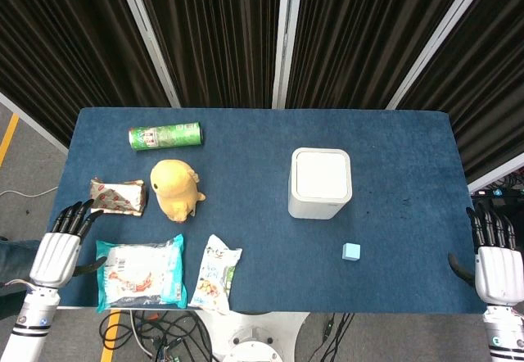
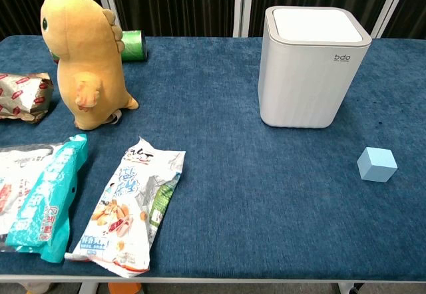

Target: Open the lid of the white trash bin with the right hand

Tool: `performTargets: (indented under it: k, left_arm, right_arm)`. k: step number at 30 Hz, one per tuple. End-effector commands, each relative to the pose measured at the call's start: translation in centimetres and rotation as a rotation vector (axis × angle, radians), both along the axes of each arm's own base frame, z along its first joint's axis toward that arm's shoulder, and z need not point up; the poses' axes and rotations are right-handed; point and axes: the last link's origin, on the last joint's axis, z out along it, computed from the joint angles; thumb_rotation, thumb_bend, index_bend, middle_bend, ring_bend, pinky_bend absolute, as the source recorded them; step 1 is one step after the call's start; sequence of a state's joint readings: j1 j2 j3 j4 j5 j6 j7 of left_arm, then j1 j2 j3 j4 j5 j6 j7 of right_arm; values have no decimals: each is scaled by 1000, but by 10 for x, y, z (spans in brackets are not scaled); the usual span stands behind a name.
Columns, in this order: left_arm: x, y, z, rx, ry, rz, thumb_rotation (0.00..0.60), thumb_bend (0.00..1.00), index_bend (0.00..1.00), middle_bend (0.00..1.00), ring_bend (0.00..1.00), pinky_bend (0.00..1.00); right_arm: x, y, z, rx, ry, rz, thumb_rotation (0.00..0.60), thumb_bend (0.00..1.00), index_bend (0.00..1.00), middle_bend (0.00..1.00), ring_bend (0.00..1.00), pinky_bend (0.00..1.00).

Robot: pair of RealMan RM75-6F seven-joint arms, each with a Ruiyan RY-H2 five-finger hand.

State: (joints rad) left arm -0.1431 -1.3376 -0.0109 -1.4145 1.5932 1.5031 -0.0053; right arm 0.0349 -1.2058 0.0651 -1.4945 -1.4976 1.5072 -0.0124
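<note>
Right hand [image 1: 498,270]: fingers apart, holding nothing, off the bench [image 1: 409,157] edge at 4 o'clock. Left hand [image 1: 59,251]: likewise spread and empty, at 8 o'clock. White trash bin [image 1: 320,183]: upright, lid [image 1: 322,174] closed, right of centre. Blue cube [image 1: 350,252]: at the bin's 5 o'clock.

A blue-carpeted table [image 1: 246,239] fills the middle of the frame, black pleated curtains [image 1: 213,34] with pale upright posts [image 1: 288,34] span the top, and grey floor with tangled cables [image 1: 135,329] shows along the bottom edge.
</note>
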Motion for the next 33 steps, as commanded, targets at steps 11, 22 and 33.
performTargets:
  k: [11,22,33]
  left_arm:
    - [5,1,1,5,15,-5,600,39,153,44,0,104]
    - [6,-2,-4,-8,21,4,600,41,153,44,0,104]
    - [-3,-3,0,-2,8,16,600,40,153,44,0,103]
  right_arm:
    - [3,-2,-5,23,-9,18,600,134,0,0,0,0]
    - [47,-38,-16,105,22,194,600,133,0,4,0,0]
    - [131,-91,-62,246,51,411,600,149,0,98,0,0]
